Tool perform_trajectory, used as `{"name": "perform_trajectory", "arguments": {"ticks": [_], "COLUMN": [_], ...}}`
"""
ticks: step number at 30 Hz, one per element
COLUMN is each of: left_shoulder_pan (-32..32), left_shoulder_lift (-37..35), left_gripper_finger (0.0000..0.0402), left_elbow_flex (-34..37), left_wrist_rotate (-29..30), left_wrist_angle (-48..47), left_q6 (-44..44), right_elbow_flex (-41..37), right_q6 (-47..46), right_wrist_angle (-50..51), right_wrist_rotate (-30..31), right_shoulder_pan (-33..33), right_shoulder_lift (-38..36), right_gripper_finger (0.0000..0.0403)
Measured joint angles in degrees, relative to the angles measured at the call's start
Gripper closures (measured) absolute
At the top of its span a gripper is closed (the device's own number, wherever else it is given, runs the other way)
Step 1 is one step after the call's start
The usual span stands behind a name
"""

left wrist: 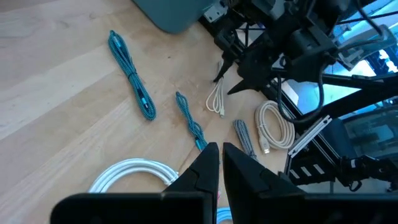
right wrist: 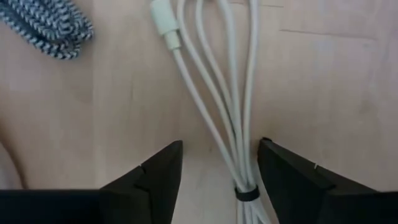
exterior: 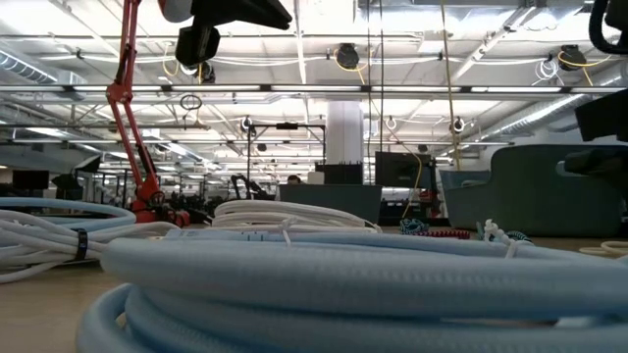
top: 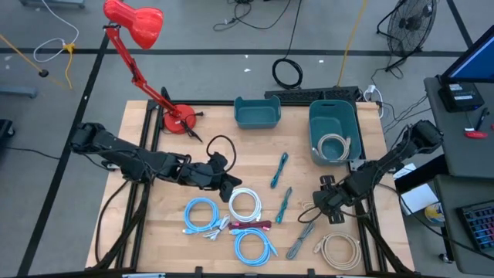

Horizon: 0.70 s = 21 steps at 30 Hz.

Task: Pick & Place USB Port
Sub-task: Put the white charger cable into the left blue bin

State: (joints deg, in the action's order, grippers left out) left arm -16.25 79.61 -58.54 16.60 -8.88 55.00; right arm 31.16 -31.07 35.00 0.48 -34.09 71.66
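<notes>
With its fingers apart, the right gripper (right wrist: pixel 219 171) should drop squarely astride the white USB cable (right wrist: pixel 214 99) near the table's right edge before closing.

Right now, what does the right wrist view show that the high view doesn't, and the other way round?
Only the right wrist view shows the open right gripper straddling the thin white cable, which lies between its fingers on the wood, bound by a dark tie. Only the high view shows the whole table: red lamp, two teal bins, the blue and white coils, and the left gripper waiting mid-table. Both show the right gripper, the thin white cable and the grey braided cable beside it.
</notes>
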Motion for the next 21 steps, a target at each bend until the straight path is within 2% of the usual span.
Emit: {"name": "perform_trajectory", "arguments": {"ticks": [3, 5, 10, 11, 16, 21], "left_shoulder_pan": [0.0, 0.0, 0.0, 0.0, 0.0, 0.1], "left_shoulder_lift": [0.0, 0.0, 0.0, 0.0, 0.0, 0.0], "left_gripper_finger": [0.0378, 0.0378, 0.0378, 0.0378, 0.0378, 0.0378], "left_elbow_flex": [0.0, 0.0, 0.0, 0.0, 0.0, 0.0], "left_wrist_rotate": [0.0, 0.1, 2.1, 2.3, 2.6, 2.9], "left_wrist_angle": [0.0, 0.0, 0.0, 0.0, 0.0, 0.0], "left_q6": [0.2, 0.2, 0.7, 0.8, 1.2, 1.1], "right_elbow_flex": [-1.4, -1.6, -1.6, -1.6, 2.9, 14.2], "right_q6": [-2.7, -3.7, -7.4, -8.2, -12.1, -8.7], "right_wrist_angle": [0.2, 0.4, 0.4, 0.2, 4.0, 9.2], "right_wrist_rotate": [0.0, 0.0, -1.1, -1.8, -3.6, -3.8], "right_shoulder_pan": [0.0, 0.0, 0.0, 0.0, 0.8, 6.2], "right_shoulder_lift": [0.1, 0.1, 0.1, 0.2, 0.4, 0.4], "right_gripper_finger": [0.0220, 0.0249, 0.0372, 0.0386, 0.0395, 0.0399]}}
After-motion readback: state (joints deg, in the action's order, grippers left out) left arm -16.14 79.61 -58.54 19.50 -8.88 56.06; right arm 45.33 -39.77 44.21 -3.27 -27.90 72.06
